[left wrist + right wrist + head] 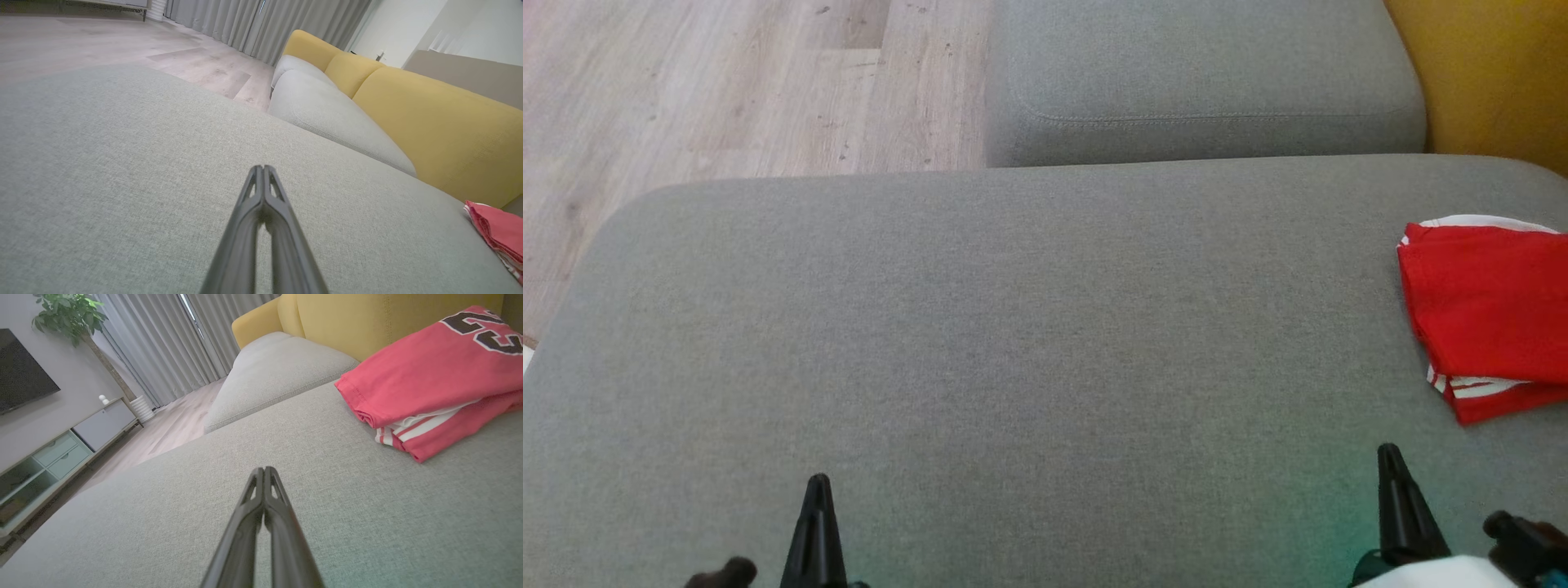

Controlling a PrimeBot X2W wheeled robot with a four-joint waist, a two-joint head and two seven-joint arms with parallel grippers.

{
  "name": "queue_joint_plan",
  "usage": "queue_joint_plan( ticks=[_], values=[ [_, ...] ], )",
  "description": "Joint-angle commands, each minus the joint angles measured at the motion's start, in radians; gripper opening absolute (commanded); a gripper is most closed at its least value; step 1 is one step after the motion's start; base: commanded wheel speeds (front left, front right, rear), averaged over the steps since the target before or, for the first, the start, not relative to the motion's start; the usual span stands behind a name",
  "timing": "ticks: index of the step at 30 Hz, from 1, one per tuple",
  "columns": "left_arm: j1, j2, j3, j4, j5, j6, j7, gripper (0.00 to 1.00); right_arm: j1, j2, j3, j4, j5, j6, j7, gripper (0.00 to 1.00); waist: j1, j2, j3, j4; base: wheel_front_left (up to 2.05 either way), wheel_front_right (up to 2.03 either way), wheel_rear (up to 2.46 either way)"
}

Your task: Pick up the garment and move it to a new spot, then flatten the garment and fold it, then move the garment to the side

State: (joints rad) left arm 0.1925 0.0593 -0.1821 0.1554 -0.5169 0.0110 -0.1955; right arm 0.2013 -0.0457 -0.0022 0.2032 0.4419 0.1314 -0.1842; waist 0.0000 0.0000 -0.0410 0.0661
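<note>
Red folded garment (1486, 314): on grey sofa cushion (1013, 327), far right edge, ahead and right of right fingers (1401, 502), not touching; well apart from left fingers (817, 527). Both pairs clenched, empty.

Grey seat cushion (1013, 327) lies open across middle and left; a red garment (1486, 310) blocks its right edge.

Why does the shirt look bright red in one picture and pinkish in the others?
Different cameras, likely. Head view: garment oversaturated red, folds washed out, greenish tint low down. Right wrist view: paler pink, folds and lettering crisp. Left wrist view: pink, stretched at the frame edge.
</note>
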Motion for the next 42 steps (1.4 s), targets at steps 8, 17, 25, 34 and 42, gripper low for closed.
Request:
queue_joint_plan(
  ticks=[8,17,25,34,42],
  values=[
    [-0.065,0.015,0.037,-0.020,-0.103,-0.017,0.019,0.00,-0.070,-0.018,-0.004,-0.025,0.111,0.000,0.020,0.00,0.0000,0.0000,0.004,-0.005,0.00,0.00,0.00],
    [-0.087,0.018,0.056,-0.011,-0.209,-0.029,0.042,0.00,-0.094,-0.021,-0.009,-0.019,0.222,0.000,0.044,0.00,0.0000,0.0000,0.008,-0.011,0.00,0.00,0.00],
    [-0.108,0.020,0.073,-0.001,-0.303,-0.041,0.063,0.00,-0.115,-0.023,-0.014,-0.013,0.320,0.000,0.065,0.00,0.0000,0.0000,0.011,-0.017,0.00,0.00,0.00],
    [-0.131,0.022,0.093,0.009,-0.406,-0.053,0.088,0.00,-0.138,-0.025,-0.021,-0.007,0.430,0.000,0.089,0.00,0.0000,0.0000,0.015,-0.023,0.00,0.00,0.00],
    [-0.149,0.023,0.110,0.018,-0.487,-0.063,0.107,0.00,-0.157,-0.026,-0.026,-0.002,0.514,0.000,0.109,0.00,0.0000,0.0000,0.019,-0.028,0.00,0.00,0.00]
  ],
)
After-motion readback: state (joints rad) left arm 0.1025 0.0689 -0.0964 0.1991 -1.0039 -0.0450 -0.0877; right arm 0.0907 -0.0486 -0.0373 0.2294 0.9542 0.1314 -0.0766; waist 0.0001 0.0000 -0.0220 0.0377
